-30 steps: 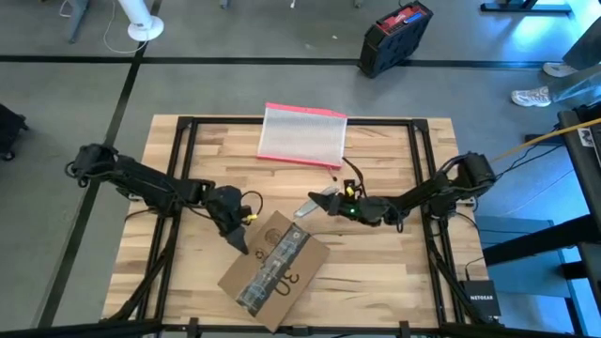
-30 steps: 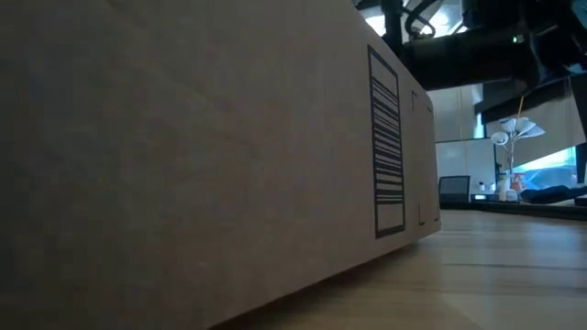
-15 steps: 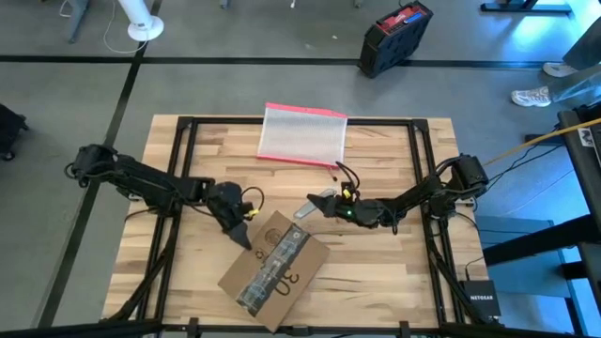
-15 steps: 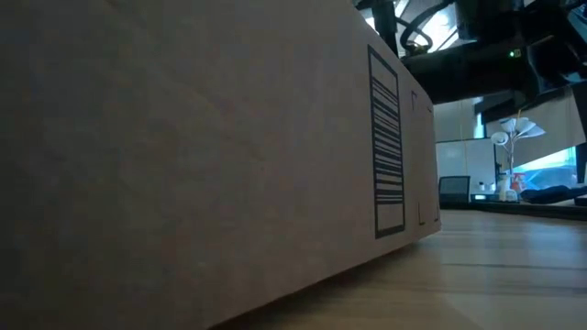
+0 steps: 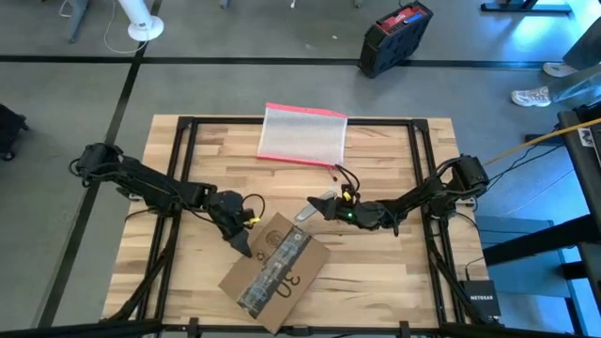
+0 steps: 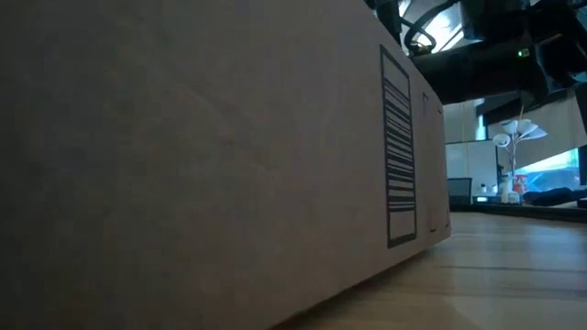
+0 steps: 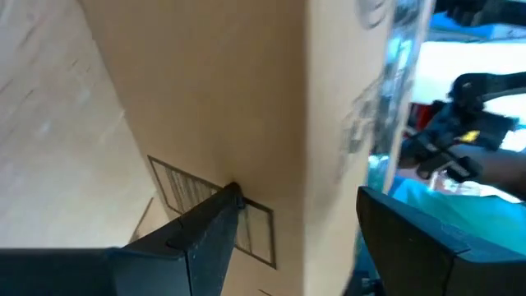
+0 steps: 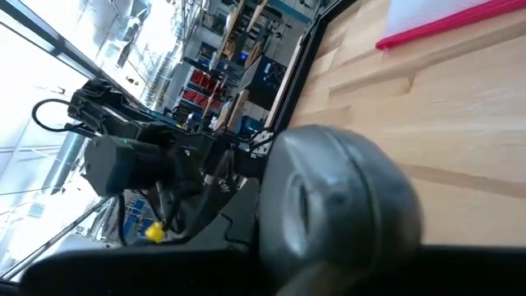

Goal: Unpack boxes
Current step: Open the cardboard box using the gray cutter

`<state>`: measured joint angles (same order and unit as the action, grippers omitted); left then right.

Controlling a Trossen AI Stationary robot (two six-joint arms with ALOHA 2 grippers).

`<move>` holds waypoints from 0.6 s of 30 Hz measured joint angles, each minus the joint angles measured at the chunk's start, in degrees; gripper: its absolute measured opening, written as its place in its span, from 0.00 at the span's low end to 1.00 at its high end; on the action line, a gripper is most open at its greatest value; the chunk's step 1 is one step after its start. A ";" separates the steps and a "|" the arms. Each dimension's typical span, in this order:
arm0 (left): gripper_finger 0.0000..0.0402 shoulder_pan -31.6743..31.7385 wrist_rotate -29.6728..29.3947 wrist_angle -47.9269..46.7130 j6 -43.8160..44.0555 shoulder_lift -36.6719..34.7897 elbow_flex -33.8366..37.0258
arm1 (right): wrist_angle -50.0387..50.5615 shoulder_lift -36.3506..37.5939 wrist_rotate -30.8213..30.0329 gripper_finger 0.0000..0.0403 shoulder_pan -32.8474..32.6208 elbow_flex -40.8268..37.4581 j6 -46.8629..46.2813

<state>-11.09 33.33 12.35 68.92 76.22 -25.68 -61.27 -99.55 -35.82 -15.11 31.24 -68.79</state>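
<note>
The brown cardboard box lies flat on the table near the front, tape strip up; its side wall with a barcode fills the low view. My left gripper is open at the middle of the box's far left side, its fingers astride the upper edge. My right gripper hovers beyond the box's far right corner, shut on a grey tool that sticks out toward the left arm. My left gripper comes at the box slanting down from the table's left. One fingertip lies against the side wall at the barcode label. The other finger stands over the box's top; whether it touches, I cannot tell. My right gripper holds the grey tool's rounded body between its fingers, coming nearly level from the table's right. The tool is clear of the table, its free end over the box's far corner. The gripper hides the place of contact.
A clear pouch with a pink-red edge lies at the table's far middle. Black frame rails run along the table's sides. A black and red case and a person's shoe are on the floor beyond.
My left gripper has edged toward the box's far left side. In the low view the box's barcode end has shifted a little to the right.
</note>
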 joint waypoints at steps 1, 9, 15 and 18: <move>0.59 -0.20 0.11 -0.19 -0.37 0.85 -0.44 | -0.11 0.00 -0.18 0.16 0.00 0.00 0.00; 0.59 -0.81 -0.01 0.62 -2.00 4.91 -2.53 | -1.75 0.00 -6.37 0.16 -1.68 -0.45 -0.81; 0.59 -0.81 0.12 0.50 -2.36 4.91 -2.55 | -2.29 0.02 -8.67 0.16 -3.40 -2.62 -4.18; 0.59 -0.84 0.10 0.46 -2.41 4.91 -2.54 | -2.35 0.02 -8.59 0.16 -3.40 -2.86 -4.61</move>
<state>-11.92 33.43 12.81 66.52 81.12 -28.23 -63.62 -99.53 -44.42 -18.52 28.38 -73.40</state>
